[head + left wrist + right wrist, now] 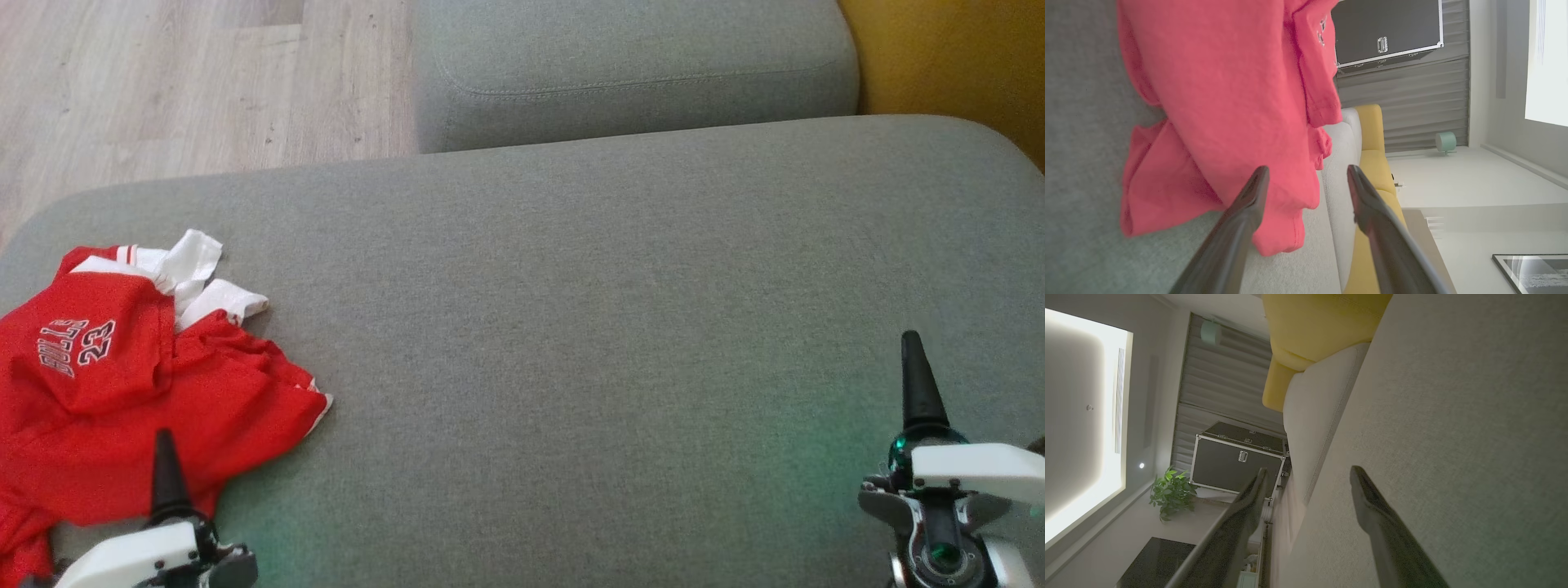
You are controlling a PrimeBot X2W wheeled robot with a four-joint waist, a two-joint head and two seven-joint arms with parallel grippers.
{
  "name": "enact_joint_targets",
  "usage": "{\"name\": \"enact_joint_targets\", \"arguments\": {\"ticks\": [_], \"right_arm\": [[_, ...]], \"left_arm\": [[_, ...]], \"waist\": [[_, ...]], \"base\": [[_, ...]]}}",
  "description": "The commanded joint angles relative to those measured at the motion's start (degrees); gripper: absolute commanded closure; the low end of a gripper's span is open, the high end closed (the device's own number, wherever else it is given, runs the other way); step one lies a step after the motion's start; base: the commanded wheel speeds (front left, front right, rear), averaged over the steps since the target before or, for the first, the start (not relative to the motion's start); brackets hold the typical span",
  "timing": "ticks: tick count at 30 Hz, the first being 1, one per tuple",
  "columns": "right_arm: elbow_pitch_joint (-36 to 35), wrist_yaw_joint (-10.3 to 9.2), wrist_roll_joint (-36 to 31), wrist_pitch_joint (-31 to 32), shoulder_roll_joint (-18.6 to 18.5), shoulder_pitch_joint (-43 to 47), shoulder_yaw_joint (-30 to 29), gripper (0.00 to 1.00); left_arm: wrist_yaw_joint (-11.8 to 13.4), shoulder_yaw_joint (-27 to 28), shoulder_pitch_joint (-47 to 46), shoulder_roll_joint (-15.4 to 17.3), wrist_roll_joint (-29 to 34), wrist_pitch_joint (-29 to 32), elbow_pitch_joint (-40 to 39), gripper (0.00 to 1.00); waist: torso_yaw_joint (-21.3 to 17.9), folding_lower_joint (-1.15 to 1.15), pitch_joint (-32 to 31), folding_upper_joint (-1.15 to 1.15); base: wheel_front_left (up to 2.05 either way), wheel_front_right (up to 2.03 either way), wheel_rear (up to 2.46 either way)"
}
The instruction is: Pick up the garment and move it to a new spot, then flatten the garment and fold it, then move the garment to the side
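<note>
The head view takes in 1 garment [122,384], a red jersey with white trim and the print "BULLS 23", lying crumpled at the left end of the grey sofa seat [612,327], with 1 more grey cushion [637,73] beyond, wooden floor [163,82] at upper left and a yellow cushion [955,65] at upper right. That view gives 1 dark finger of each arm: the left one over the jersey's near edge, the right one over bare seat, well apart from the cloth. The left wrist view adds the left gripper [1308,173] with both its 2 fingers spread wide, gripping nothing, the red fabric close ahead of them, and 1 black case [1384,28] with metal edging behind. The right wrist view adds the right gripper [1308,471], its 2 fingers likewise spread and empty above grey upholstery, plus 1 green plant [1171,492] beside that same case.
</note>
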Motion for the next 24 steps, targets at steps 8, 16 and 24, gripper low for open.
{"name": "enact_joint_targets", "arguments": {"ticks": [8,16,24], "right_arm": [[-5.3,-0.01,-9.9,-1.8,-0.4,-2.5,1.2,0.0],[-8.0,-0.02,-19.0,-3.2,-0.4,-2.5,2.9,0.0],[-9.3,-0.02,-28.1,-4.5,-0.4,-2.6,4.8,0.0]], "left_arm": [[0.5,1.9,-2.8,0.6,7.3,-1.9,-4.9,0.0],[1.7,0.4,-2.9,0.6,15.8,-3.2,-9.4,0.0],[2.3,-2.9,-2.1,0.7,26.9,-4.5,-13.2,0.0]], "waist": [[-0.1,0.0,0.1,0.0],[-0.5,0.0,0.4,0.0],[-0.9,0.0,0.5,0.0]], "base": [[0.0,0.0,0.0],[0.0,0.0,0.0],[0.0,0.0,0.0]]}}
